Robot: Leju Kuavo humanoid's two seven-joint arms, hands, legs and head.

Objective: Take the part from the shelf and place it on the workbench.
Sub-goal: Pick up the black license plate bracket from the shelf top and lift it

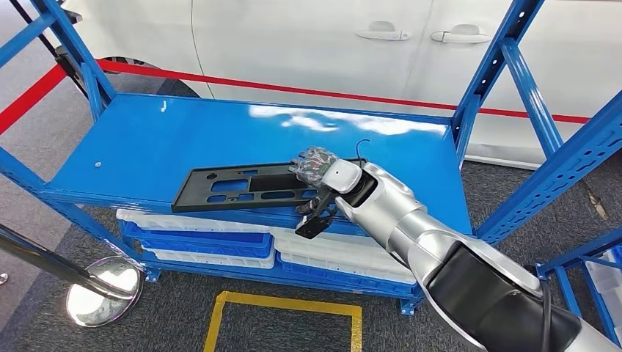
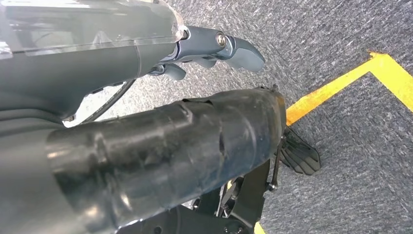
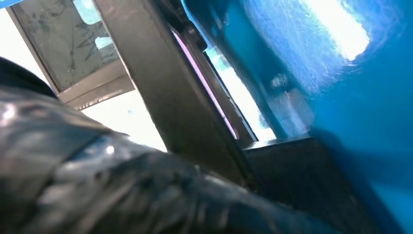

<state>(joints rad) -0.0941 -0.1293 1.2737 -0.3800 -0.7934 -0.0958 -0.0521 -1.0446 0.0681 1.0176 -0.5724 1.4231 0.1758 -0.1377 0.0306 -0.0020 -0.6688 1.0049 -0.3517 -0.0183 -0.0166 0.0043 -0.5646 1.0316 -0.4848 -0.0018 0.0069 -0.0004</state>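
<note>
I see the right hand (image 1: 317, 166) on the right end of the black part (image 1: 246, 186) on the shelf (image 1: 147, 143), can't tell if it's gripping.

The head view was evenly and brightly lit from above, with white glare streaked across the shelf (image 1: 220, 139). Soft shadows were cast under the part (image 1: 249, 187). The right wrist view was blurred and out of focus, with blown-out highlights. The left wrist view was dimmer but sharp on the floor (image 2: 350, 146).
</note>
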